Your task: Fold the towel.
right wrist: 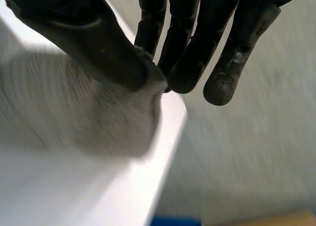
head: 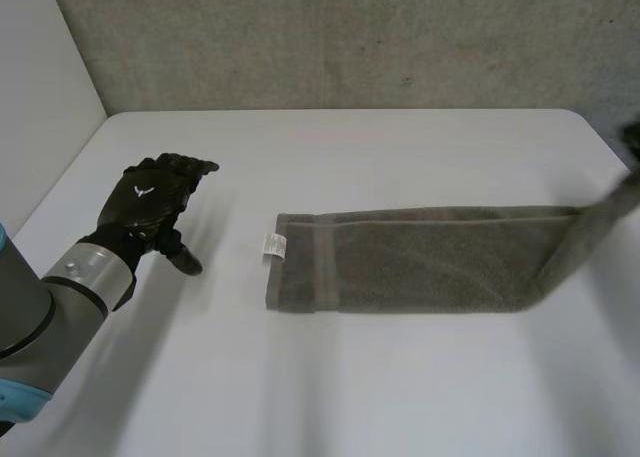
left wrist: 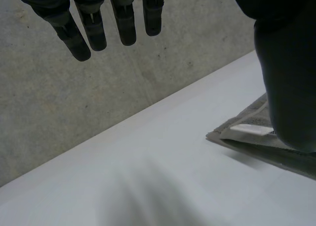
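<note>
A grey-brown towel (head: 410, 260) lies folded in a long strip across the middle of the white table (head: 330, 147), a white label (head: 274, 245) at its left end. Its right end rises off the table toward the right edge, where my right hand (head: 630, 137) pinches that corner. In the right wrist view the thumb (right wrist: 94, 43) presses the towel corner (right wrist: 145, 85) against the fingers. My left hand (head: 150, 199) hovers over the table left of the towel, fingers (left wrist: 94, 28) straight and holding nothing; the towel's label end (left wrist: 247, 134) lies beside its thumb.
A grey concrete wall (head: 350, 37) runs behind the table. The table's far edge (left wrist: 148, 110) shows in the left wrist view, and its right edge (right wrist: 170, 152) runs just past the lifted towel corner.
</note>
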